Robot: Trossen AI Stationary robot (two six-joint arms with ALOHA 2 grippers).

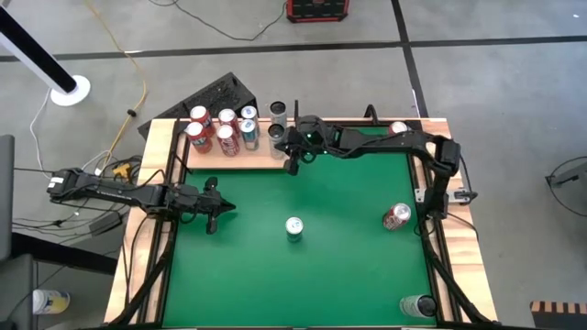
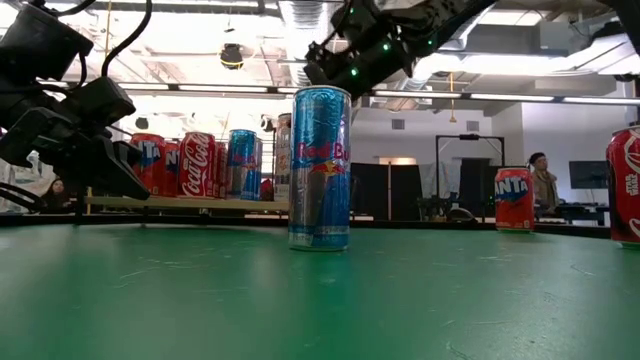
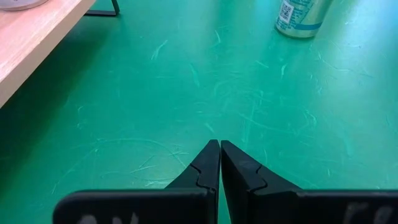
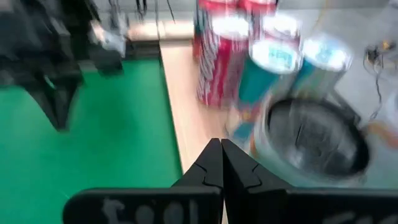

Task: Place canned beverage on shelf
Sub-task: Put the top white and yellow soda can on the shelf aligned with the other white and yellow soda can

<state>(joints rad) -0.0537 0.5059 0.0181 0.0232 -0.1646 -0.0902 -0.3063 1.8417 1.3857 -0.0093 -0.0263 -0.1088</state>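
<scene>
The pale-wood shelf [image 1: 261, 156] lies along the table's far edge at the left. Several red and blue cans [image 1: 223, 131] stand on it, with a dark-topped can [image 4: 311, 140] at its right end. A blue-and-silver canned beverage [image 1: 293, 227] stands upright on the green felt at mid-table; it also shows in the low view [image 2: 320, 165]. My right gripper [image 1: 291, 167] is shut and empty, and hovers by the shelf's right end, above its near edge [image 4: 221, 152]. My left gripper [image 1: 226, 207] is shut and empty, low over the felt left of the can [image 3: 219, 149].
A red can [image 1: 396, 216] stands upright at the right. An orange can [image 1: 397, 128] stands at the far right corner, and another can [image 1: 417, 305] at the near right corner. Wooden strips [image 1: 156, 229] border the felt. A dark box [image 1: 215, 96] sits behind the shelf.
</scene>
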